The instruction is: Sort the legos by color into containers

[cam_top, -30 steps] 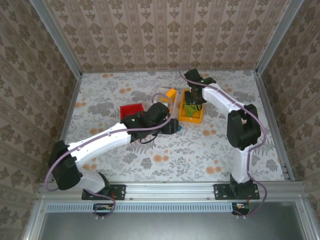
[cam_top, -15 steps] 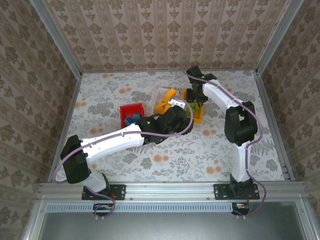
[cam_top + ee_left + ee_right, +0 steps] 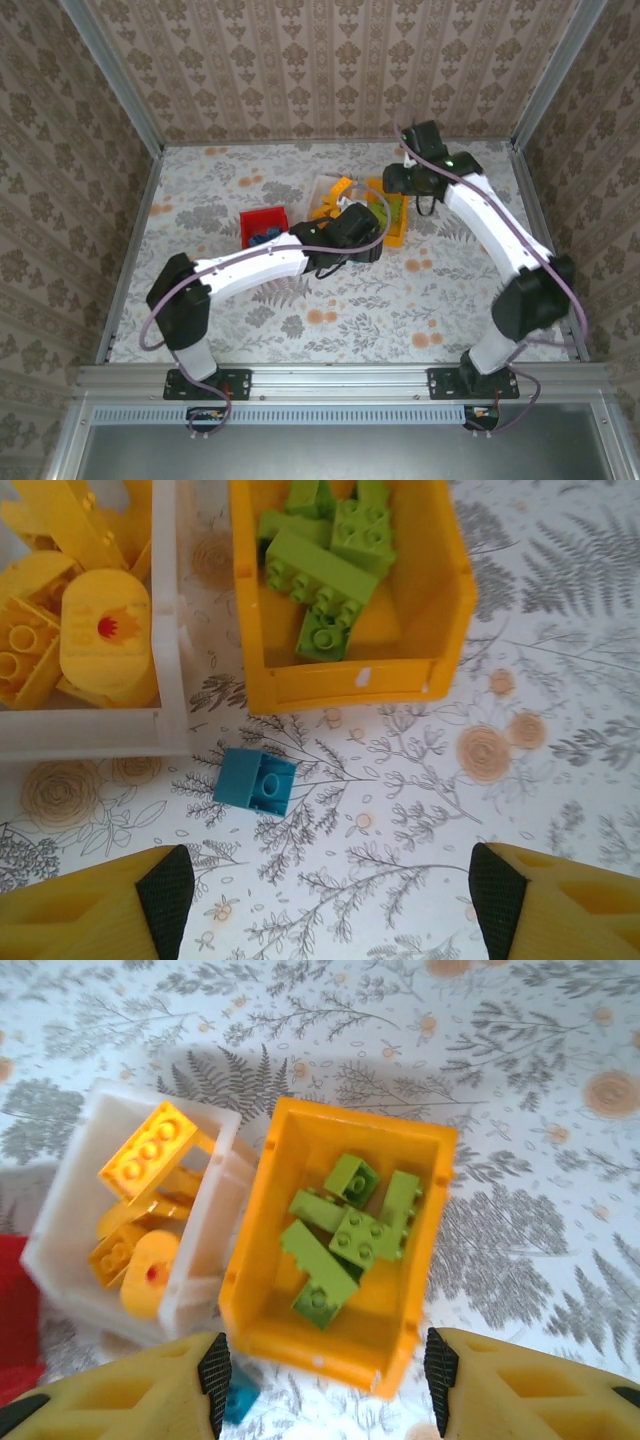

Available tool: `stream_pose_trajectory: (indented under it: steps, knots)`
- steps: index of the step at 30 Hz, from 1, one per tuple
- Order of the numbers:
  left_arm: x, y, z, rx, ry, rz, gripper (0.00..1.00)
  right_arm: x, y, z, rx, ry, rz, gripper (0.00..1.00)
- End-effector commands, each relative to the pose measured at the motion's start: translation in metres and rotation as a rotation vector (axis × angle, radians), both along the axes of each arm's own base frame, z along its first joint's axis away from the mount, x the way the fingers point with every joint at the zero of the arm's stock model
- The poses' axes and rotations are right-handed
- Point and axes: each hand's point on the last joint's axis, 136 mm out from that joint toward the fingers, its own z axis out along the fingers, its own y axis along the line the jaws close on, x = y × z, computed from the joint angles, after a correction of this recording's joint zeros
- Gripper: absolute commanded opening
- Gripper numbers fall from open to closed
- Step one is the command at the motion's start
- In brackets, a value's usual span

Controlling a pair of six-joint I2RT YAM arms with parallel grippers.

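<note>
Since a second ago the left arm has swung away from the small red plastic bin (image 3: 262, 218) toward the middle of the table, and the right arm has pulled back with its elbow thrown out to the right.

What matters now is the lone small blue plastic brick (image 3: 255, 780). It sits flat on the floral-printed table cover (image 3: 420, 810), ahead of the left gripper (image 3: 330, 890) and a little to the left of its centre line. That puts it nearer the left finger than the right. The left gripper's jaws stand wide apart with nothing between them. The brick is close to square, so it offers no real long axis, and its edges are turned slightly out of line with the jaws.

It lies just beside the corner of the clear white plastic bin (image 3: 90, 735) of yellow bricks (image 3: 95, 630). It is also near the front wall of the orange-yellow plastic bin (image 3: 350, 680) of green bricks (image 3: 320, 560) — apart from both.

The right gripper (image 3: 328, 1380) hovers above the orange-yellow bin, fingers apart and empty, so the left arm is clearly the nearer one.

Room is open on the near side and tight toward the bins. A finger reaching past the brick could, I judge, nudge the white wall. The brick probably belongs in the red bin, where blue pieces (image 3: 265, 238) show.
</note>
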Motion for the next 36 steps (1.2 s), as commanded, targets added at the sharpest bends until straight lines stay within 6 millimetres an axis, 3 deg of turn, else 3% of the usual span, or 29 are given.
stream_pose_trajectory:
  steps: [1, 4, 7, 12, 18, 28, 36]
  knots:
    - [0.002, 0.004, -0.026, 0.034, 0.104, 0.079, 0.80, -0.034, -0.004, 0.005, 0.069, -0.031, 0.003, 0.60]
    - [0.009, 0.000, -0.047, 0.058, 0.141, 0.108, 0.81, -0.070, -0.005, 0.023, 0.155, -0.093, 0.030, 0.64]
    - [0.018, -0.001, -0.063, 0.133, 0.145, 0.093, 0.82, -0.099, -0.007, 0.028, 0.215, -0.108, 0.039, 0.66]
    - [0.025, 0.000, -0.087, 0.206, 0.148, 0.011, 0.83, -0.128, -0.009, 0.035, 0.285, -0.106, 0.038, 0.67]
    - [0.030, 0.007, -0.111, 0.251, 0.197, -0.075, 0.82, -0.137, -0.005, 0.038, 0.340, -0.096, 0.037, 0.68]
    - [0.031, -0.004, -0.130, 0.261, 0.227, -0.170, 0.75, -0.143, -0.001, 0.045, 0.391, -0.099, 0.041, 0.68]
    - [0.033, -0.004, -0.144, 0.301, 0.242, -0.175, 0.57, -0.151, -0.003, 0.049, 0.397, -0.101, 0.040, 0.68]
